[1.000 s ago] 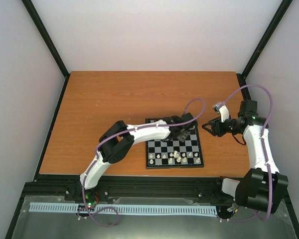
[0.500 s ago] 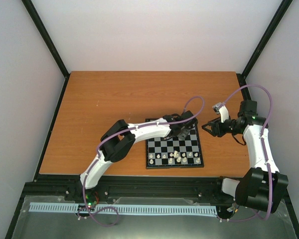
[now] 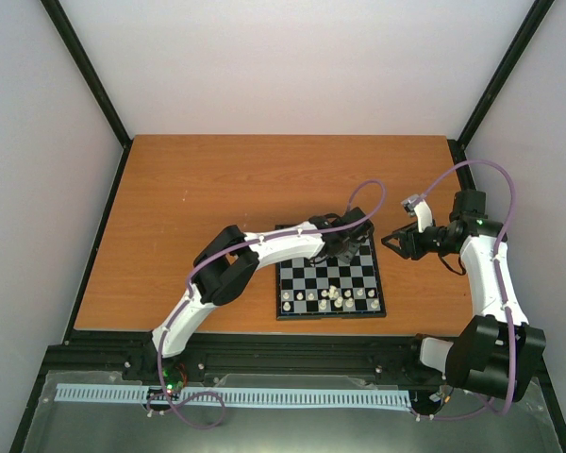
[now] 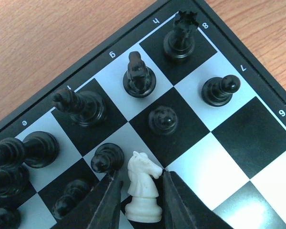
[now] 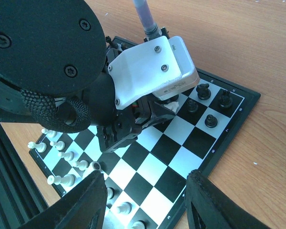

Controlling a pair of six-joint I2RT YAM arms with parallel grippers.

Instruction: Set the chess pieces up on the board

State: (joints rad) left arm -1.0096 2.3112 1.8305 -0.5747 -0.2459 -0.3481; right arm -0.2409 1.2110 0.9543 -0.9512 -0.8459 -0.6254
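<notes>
The board (image 3: 358,276) lies on the table, with black chessmen along its far rows and cream-white chessmen (image 3: 330,298) along its near rows. My left gripper (image 3: 347,247) hangs low over the far right of the board. In the left wrist view its jaws (image 4: 140,175) stand narrowly open round a white knight (image 4: 144,188) among black pieces. The right finger touches the knight's nose and a small gap shows on the left. A black rook (image 4: 182,33) and a black knight (image 4: 139,74) stand beyond. My right gripper (image 3: 393,241) is open and empty, raised just right of the board (image 5: 181,162).
The orange wooden table (image 3: 217,189) ends at black frame rails on the left, right and near sides. In the right wrist view the left arm's wrist (image 5: 152,71) fills the space over the board's far half. White pawns (image 5: 62,155) stand at the lower left.
My left gripper has shifted a little toward the far right corner of the board. The right arm has not moved.
</notes>
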